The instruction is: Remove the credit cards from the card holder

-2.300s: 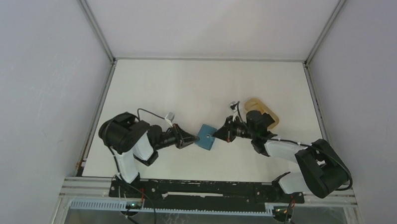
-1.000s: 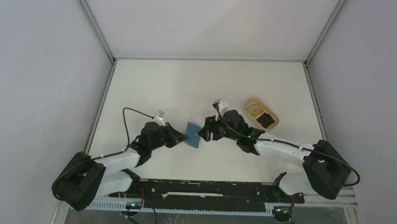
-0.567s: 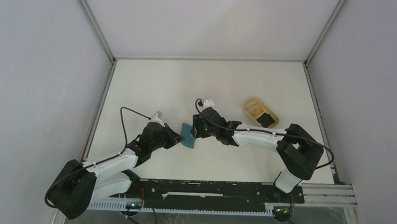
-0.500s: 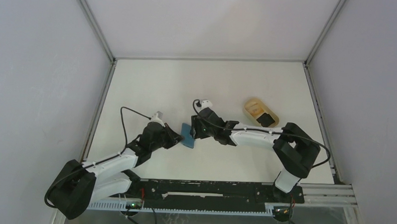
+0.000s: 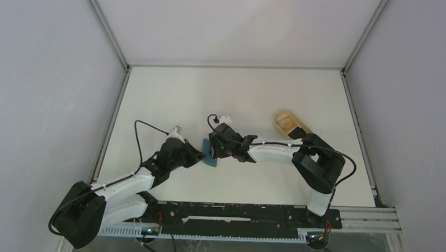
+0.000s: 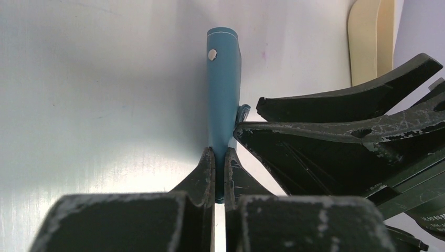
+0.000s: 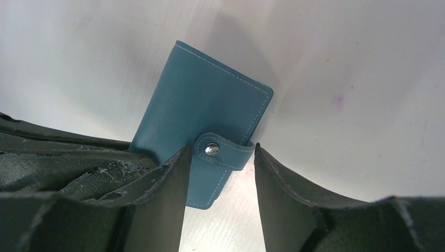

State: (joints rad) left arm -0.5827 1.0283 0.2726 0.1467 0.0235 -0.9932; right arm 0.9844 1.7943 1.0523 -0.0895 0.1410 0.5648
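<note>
Robot lab test cell (closed in on 3 sides): bare white table [image 5: 233, 93], blank grey wall panels [image 5: 42, 97], alu frame posts [image 5: 104, 26], L arm [image 5: 126, 181] + R arm [image 5: 276, 153] bolted to black base rail [image 5: 234, 211] at near edge.

Card holder [image 5: 208, 155] held above table [image 5: 222, 92] between left gripper [image 6: 219, 155], right gripper [image 7: 220, 152] (dish [image 5: 285, 120] beyond)

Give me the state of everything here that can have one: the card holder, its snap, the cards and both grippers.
card holder, closed, held by one edge.
snap tab, fastened.
credit cards, none showing.
left gripper, shut on the card holder.
right gripper, open, one finger on either side of the snap tab.
</note>
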